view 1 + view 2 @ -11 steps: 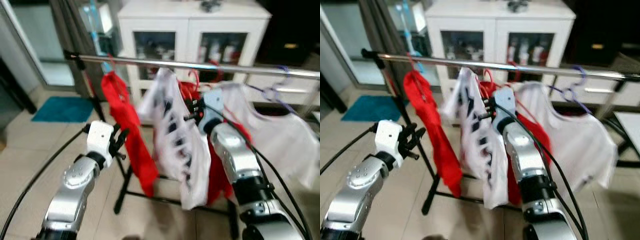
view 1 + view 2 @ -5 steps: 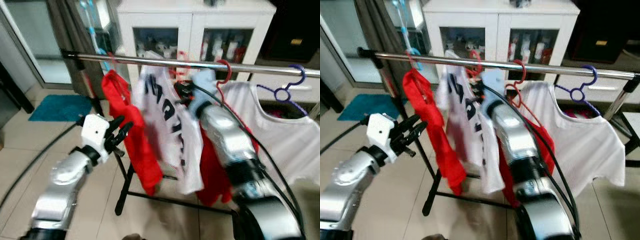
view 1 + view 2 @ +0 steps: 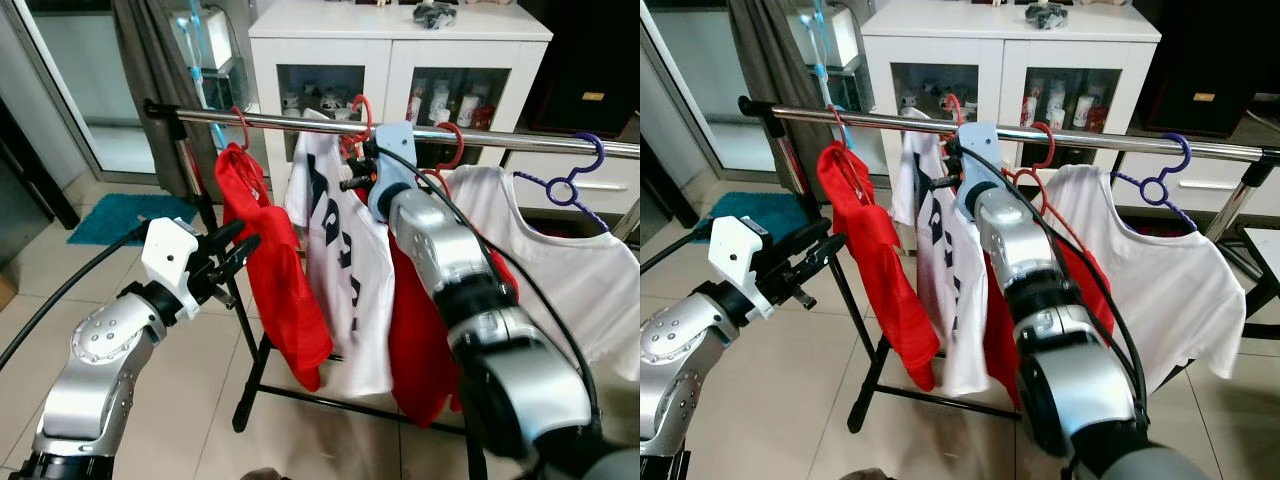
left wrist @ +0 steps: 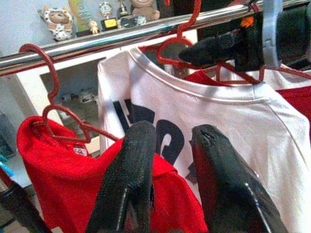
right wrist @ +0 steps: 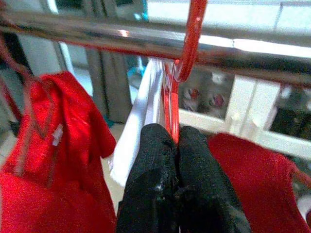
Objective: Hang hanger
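Note:
A red hanger (image 3: 362, 105) carrying a white shirt with dark print (image 3: 340, 250) has its hook held above the chrome rail (image 3: 290, 121). My right gripper (image 5: 175, 136) is shut on the hanger's neck (image 5: 171, 104) just under the rail (image 5: 97, 31), and it also appears high at the rack (image 3: 352, 168). My left gripper (image 3: 238, 245) is open with nothing held, beside a red garment (image 3: 275, 270) on its own red hanger. In the left wrist view its fingers (image 4: 136, 160) point at the white shirt's collar (image 4: 194, 92).
Another red garment (image 3: 420, 330) and a white T-shirt (image 3: 560, 260) on a purple hanger (image 3: 575, 175) hang further right on the rail. A white glass-door cabinet (image 3: 400, 40) stands behind. The rack's black base (image 3: 250, 390) rests on tiled floor, with a teal mat (image 3: 120, 215) at left.
My right gripper has lifted the hanger with the white shirt up to the rail, and its hook is now held above it. The camera view has shifted. The left arm has moved up and turned a little.

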Tool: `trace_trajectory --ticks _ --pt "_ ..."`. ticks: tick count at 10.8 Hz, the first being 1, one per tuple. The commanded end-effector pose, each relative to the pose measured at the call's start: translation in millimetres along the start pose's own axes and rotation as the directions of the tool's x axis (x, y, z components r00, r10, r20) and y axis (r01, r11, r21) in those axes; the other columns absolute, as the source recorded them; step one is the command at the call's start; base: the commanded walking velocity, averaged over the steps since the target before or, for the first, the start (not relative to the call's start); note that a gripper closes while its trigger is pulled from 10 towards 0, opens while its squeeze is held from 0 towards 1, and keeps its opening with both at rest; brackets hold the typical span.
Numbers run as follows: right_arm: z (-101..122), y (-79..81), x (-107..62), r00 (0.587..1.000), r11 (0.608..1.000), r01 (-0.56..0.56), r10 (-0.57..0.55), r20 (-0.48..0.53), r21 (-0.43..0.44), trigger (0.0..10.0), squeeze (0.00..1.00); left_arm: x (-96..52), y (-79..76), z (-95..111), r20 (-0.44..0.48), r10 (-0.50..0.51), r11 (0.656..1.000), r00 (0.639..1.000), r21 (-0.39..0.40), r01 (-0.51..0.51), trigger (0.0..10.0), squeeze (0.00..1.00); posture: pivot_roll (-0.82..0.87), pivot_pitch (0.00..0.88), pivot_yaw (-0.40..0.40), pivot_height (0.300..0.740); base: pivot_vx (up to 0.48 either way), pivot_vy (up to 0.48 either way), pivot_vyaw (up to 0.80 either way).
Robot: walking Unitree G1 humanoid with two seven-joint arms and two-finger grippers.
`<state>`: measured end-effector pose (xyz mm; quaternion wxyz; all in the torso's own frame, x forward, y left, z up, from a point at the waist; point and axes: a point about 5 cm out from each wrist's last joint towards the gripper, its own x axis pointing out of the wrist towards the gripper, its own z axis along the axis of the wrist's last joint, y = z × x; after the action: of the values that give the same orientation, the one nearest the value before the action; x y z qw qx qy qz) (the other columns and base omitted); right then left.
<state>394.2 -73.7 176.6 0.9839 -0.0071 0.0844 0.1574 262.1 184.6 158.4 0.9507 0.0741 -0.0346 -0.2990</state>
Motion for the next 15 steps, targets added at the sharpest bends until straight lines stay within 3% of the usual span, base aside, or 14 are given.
trace_trajectory --ticks 1,5,7,8,11,13,14,15 --pt "8.2 -2.5 2.3 1.000 1.000 0.021 -0.021 0.021 0.019 10.0 0.00 0.7 -0.3 8.4 0.020 -0.027 1.000 0.999 0.016 0.026 10.0 0.00 0.11 0.000 0.061 0.740 0.000 0.000 0.00" --pt "-25.4 3.7 5.1 0.992 1.000 -0.018 0.015 -0.122 -0.022 10.0 0.00 3.2 -7.5 14.6 0.052 -0.086 0.996 0.995 -0.008 0.087 10.0 0.00 0.11 0.000 0.059 0.740 0.000 0.000 0.00" --pt "-28.2 4.5 5.0 0.994 0.999 -0.031 0.028 -0.108 -0.025 10.0 0.00 3.1 -7.8 14.2 0.049 -0.083 0.996 0.995 -0.010 0.084 10.0 0.00 0.11 0.000 0.059 0.740 0.000 0.000 0.00" --pt "-20.5 3.6 5.0 0.998 0.997 -0.053 0.051 -0.039 -0.050 10.0 1.00 3.3 -7.4 14.4 0.049 -0.082 0.997 0.995 -0.010 0.082 10.0 0.00 0.11 0.000 0.060 0.740 0.000 0.000 0.00" --pt "-8.9 -0.2 -3.6 0.982 0.985 -0.159 0.165 0.096 -0.066 10.0 1.00 3.9 -5.7 11.8 0.051 -0.043 0.998 0.998 -0.035 0.045 10.0 0.00 0.10 0.000 0.060 0.740 0.000 0.000 0.00" --pt "0.2 -9.9 -22.2 0.957 0.988 -0.103 0.129 0.261 -0.113 10.0 1.00 6.8 -9.4 2.9 0.042 0.025 0.995 0.999 -0.094 -0.021 10.0 0.00 0.10 0.000 0.062 0.740 0.000 0.000 0.00" --pt "1.2 -8.5 -30.6 0.942 0.985 -0.151 0.170 0.288 -0.089 10.0 0.89 8.2 -11.1 0.7 0.044 0.045 0.994 0.998 -0.099 -0.040 10.0 0.00 0.09 0.000 0.063 0.740 0.000 0.000 0.00" --pt "-0.1 -6.0 -48.4 0.914 0.982 -0.189 0.185 0.361 -0.024 10.0 0.00 8.2 -12.2 -6.2 0.036 0.097 0.990 0.995 -0.108 -0.092 10.0 0.00 0.09 0.000 0.062 0.740 0.000 0.000 0.00"
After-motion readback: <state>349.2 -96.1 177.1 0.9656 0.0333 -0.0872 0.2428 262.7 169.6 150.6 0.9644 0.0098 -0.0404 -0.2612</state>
